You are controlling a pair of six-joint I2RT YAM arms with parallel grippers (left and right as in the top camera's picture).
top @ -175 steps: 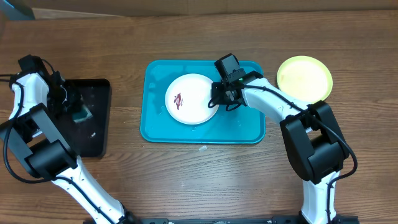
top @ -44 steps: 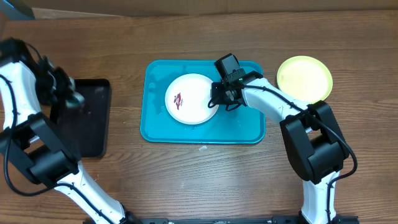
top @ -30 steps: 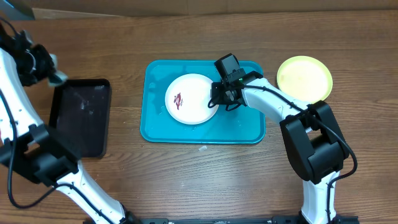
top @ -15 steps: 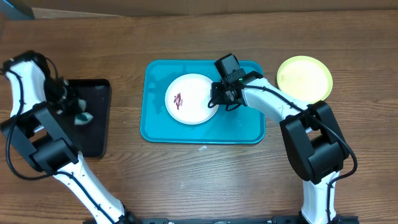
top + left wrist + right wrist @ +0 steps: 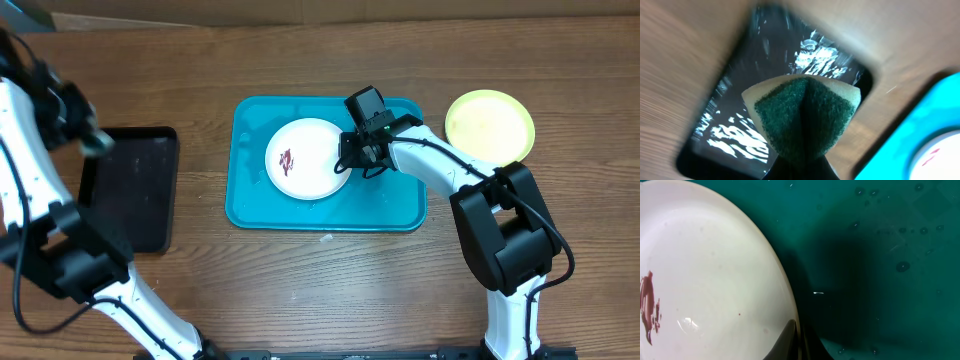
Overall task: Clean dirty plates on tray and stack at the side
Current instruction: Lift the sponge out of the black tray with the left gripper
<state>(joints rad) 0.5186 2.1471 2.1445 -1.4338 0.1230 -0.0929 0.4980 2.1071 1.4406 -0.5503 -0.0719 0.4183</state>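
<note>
A brown wooden table (image 5: 300, 290) is bordered at 12 o'clock by a pale strip of the room. At its centre the turquoise tray (image 5: 400, 205) carries the white plate (image 5: 305, 160) (dark-red smear (image 5: 287, 160) toward 9 o'clock), whose 3 o'clock rim is pinched by the closed right pincer (image 5: 349, 162). The yellow-green plate (image 5: 490, 125) lies off the tray at 2 o'clock. At 9 o'clock, over a black tray (image 5: 130, 200), the blurred left pincer (image 5: 92, 140) is clamped on a folded sponge (image 5: 802, 117), which hides its fingers
</note>
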